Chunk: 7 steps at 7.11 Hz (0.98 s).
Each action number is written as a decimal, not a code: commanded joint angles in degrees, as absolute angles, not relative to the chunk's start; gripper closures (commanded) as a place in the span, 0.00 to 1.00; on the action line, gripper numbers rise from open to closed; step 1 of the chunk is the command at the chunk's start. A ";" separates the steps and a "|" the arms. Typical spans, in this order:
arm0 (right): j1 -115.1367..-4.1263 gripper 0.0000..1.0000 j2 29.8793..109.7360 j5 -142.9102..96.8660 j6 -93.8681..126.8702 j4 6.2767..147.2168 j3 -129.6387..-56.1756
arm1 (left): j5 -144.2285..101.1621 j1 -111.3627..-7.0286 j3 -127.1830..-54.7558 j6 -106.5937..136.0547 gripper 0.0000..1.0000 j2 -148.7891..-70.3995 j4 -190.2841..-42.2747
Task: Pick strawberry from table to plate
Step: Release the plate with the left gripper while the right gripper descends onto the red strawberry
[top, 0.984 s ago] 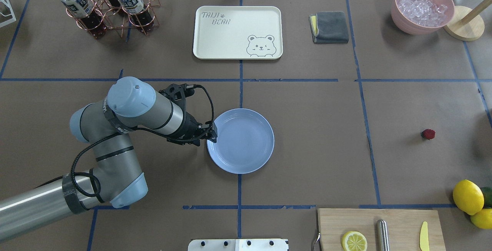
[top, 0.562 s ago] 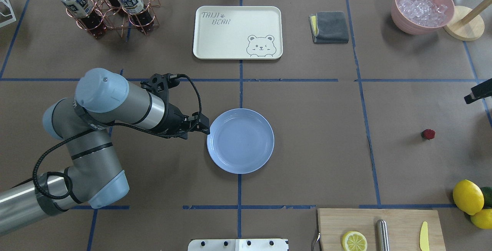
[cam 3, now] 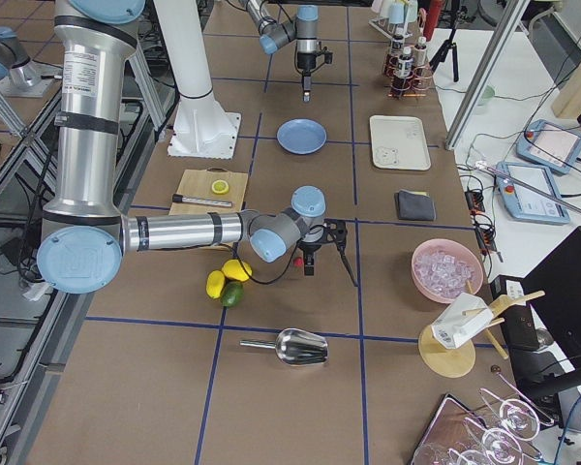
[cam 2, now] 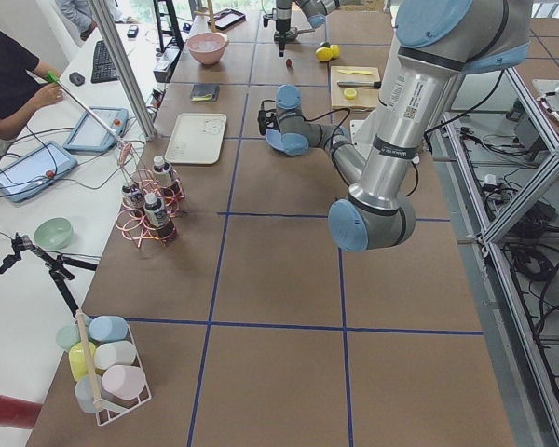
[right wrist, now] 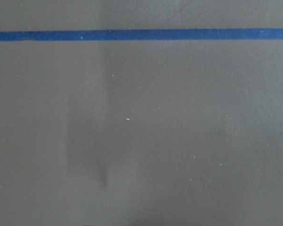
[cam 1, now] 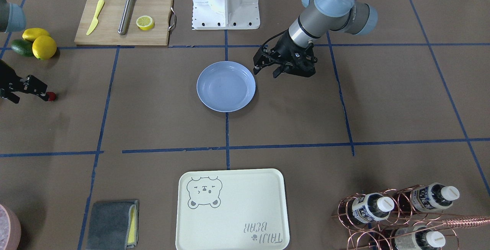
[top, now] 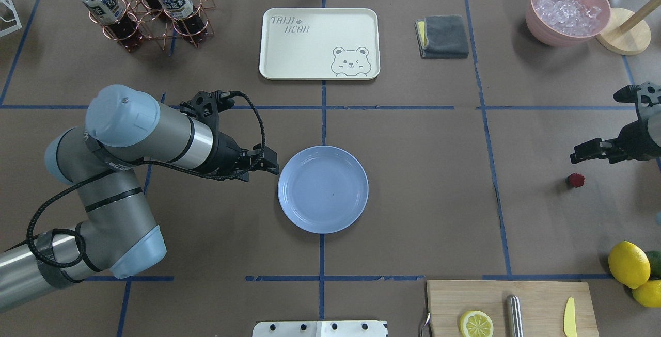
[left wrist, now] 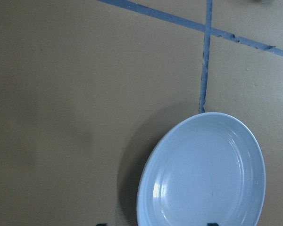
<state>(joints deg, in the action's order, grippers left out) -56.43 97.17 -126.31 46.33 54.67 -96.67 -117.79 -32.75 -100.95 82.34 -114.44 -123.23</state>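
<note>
- The right claw (top: 586, 152) hovered with its fingers spread, gripping nothing.
- The strawberry (top: 575, 180) lay on the table (top: 413, 213) just beside that claw, near the table's right end and well apart from the light-blue plate (top: 323, 189).
- The left claw (top: 269, 164) was likewise spread, with nothing in it, just beside the plate's rim.
- The plate sat near the table's middle, on a blue tape line.
- Two lemons (top: 628, 263) lay near the table's right edge, on the robot's side of the strawberry.
</note>
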 commanded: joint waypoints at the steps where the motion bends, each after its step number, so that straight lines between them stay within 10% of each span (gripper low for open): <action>1: -54.06 0.02 97.29 -126.12 47.72 54.14 -96.50 | -117.77 -32.78 -100.99 82.35 0.23 -114.43 -123.22; 5: -52.47 0.13 97.21 -126.03 47.64 54.14 -94.31 | -117.77 -33.05 -100.99 82.35 0.23 -114.43 -123.22; 7: -52.47 0.50 96.86 -125.77 47.64 54.14 -93.87 | -117.69 -33.05 -100.99 82.44 0.23 -114.43 -123.22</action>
<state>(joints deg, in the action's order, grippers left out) -52.52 97.05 -125.84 47.64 54.14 -94.23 -117.75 -33.03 -100.99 82.37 -114.43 -123.22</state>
